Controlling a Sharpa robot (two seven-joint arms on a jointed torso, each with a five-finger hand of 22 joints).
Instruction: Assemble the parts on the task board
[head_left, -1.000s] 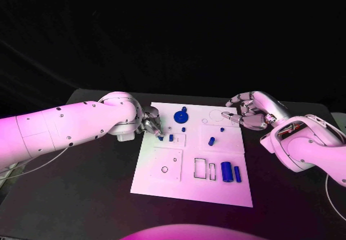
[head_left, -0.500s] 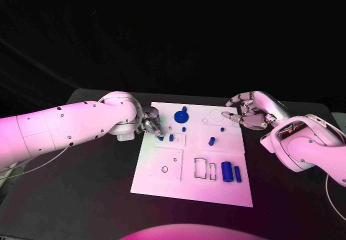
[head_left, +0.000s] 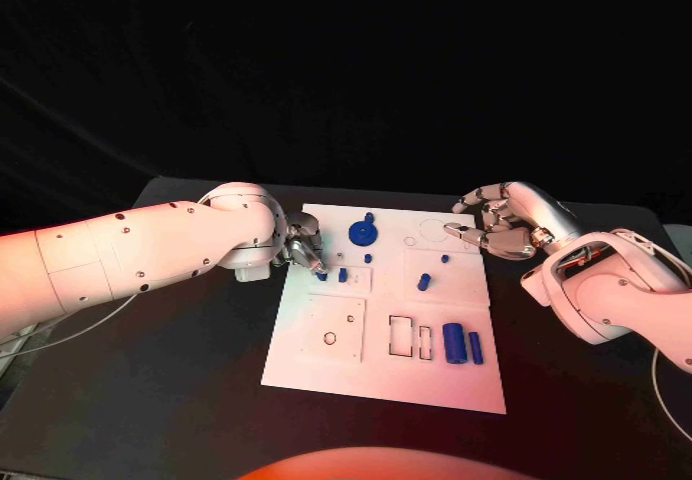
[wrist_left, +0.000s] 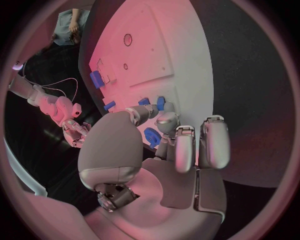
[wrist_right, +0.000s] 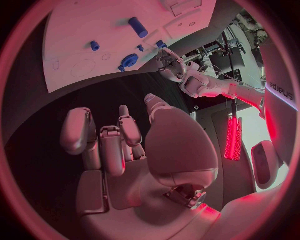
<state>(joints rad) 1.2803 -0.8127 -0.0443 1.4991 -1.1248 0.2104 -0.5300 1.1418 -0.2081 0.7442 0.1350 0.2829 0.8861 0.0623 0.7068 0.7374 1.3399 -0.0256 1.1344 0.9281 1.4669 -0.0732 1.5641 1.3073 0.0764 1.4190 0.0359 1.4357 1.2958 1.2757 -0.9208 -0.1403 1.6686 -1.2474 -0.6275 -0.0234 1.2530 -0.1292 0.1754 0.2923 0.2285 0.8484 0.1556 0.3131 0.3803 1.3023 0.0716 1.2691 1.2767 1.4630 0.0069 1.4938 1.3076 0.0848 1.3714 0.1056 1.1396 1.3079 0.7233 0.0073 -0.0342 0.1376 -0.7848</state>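
Your left hand (head_left: 299, 250) sits at the left edge of the task board (head_left: 382, 380), toward its far end. Fingertips (wrist_left: 164, 120) are down among two small blue parts (head_left: 330, 275) there; you cannot tell whether they pinch one or only touch. The other fingers are curled over the palm.

On the board, left to right: those two small parts, then a blue gear-like disc (head_left: 362, 235) at the far end, just right of the left hand. A tiny blue peg (head_left: 368, 259) lies just near of it. Toward the middle is a short blue slanted piece (head_left: 423, 283), with another small peg (head_left: 444, 259) beyond it. Near the right edge lie a thick blue cylinder (head_left: 454, 343) and a thin blue bar (head_left: 475, 347), side by side.

Your right hand (head_left: 495, 226) hangs over the board's far right corner, fingers bent and apart, holding nothing.
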